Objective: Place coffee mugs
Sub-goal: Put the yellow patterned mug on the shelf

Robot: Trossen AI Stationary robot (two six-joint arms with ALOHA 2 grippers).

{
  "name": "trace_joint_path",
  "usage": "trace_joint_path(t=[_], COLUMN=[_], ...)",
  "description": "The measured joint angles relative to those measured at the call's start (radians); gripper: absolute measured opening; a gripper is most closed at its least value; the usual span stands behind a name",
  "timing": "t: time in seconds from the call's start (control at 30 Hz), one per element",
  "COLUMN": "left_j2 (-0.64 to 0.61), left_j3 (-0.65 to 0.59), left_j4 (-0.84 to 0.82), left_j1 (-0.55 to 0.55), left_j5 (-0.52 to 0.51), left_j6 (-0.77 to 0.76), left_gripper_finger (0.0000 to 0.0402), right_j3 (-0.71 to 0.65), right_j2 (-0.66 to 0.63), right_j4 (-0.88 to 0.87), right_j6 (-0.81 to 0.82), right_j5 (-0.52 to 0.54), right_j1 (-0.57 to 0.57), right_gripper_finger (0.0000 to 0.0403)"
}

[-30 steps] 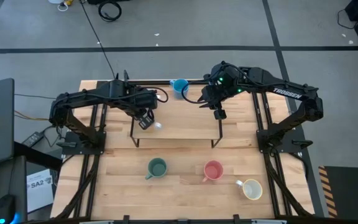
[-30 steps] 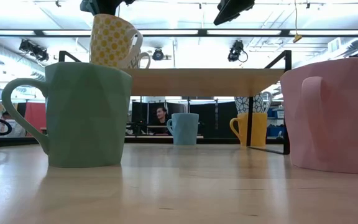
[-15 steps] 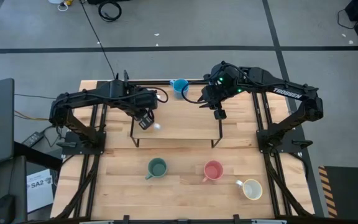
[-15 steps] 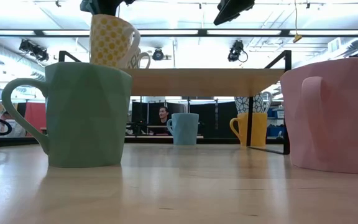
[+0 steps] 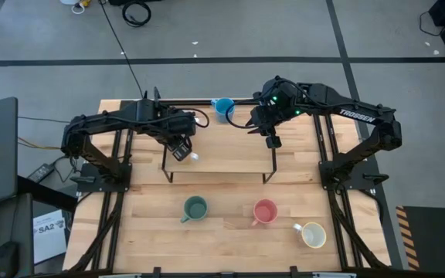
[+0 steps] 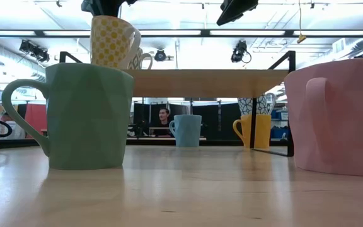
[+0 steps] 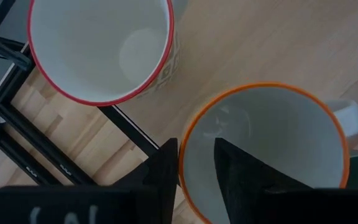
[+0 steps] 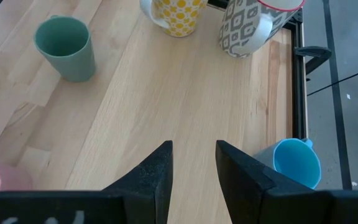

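A yellow-dotted mug [image 6: 114, 39] with an orange rim [image 7: 261, 88] stands upright on the left part of the raised wooden shelf [image 5: 230, 154]. It is beside a grey-patterned, red-rimmed mug [image 7: 101, 50]. My left gripper [image 7: 194, 146] points down over the yellow mug, open, one finger inside the rim and one outside. My right gripper [image 8: 193, 163] hangs open above the shelf's right part [image 5: 273, 142], with nothing between its fingers. My left gripper straddles the yellow mug's wall at the rim [image 7: 180, 155] from above. A gap shows between the inner finger [image 7: 238, 171] and the wall. The outer finger [image 7: 165, 168] lies close to the rim; I cannot tell whether it touches.
On the table in front of the shelf stand a green mug [image 5: 195, 208], a pink mug [image 5: 265, 211] and a cream mug [image 5: 313, 234]. A blue mug [image 5: 224, 106] stands behind the shelf. An orange-yellow mug [image 6: 254, 130] stands under the shelf. A person [image 6: 164, 116] sits far behind the table.
The yellow-dotted mug leaned a second ago and has tipped back upright under my left gripper. Both arms have kept still.
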Motion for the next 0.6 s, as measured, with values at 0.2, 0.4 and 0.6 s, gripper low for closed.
trace_joint_path(t=[0.2, 0.4, 0.6], left_j2=[0.0, 0.0, 0.0], left_j3=[0.0, 0.0, 0.0], left_j4=[0.0, 0.0, 0.0], left_j1=[0.0, 0.002, 0.002], left_j5=[0.0, -0.003, -0.004], left_j6=[0.0, -0.024, -0.025], left_gripper_finger=[0.0133, 0.0159, 0.0164], right_j3=[0.0, 0.0, 0.0], right_j2=[0.0, 0.0, 0.0], right_j4=[0.0, 0.0, 0.0], right_j6=[0.0, 0.0, 0.0], right_j5=[0.0, 0.0, 0.0], right_j1=[0.0, 0.0, 0.0], right_gripper_finger=[0.0128, 0.0128, 0.0128])
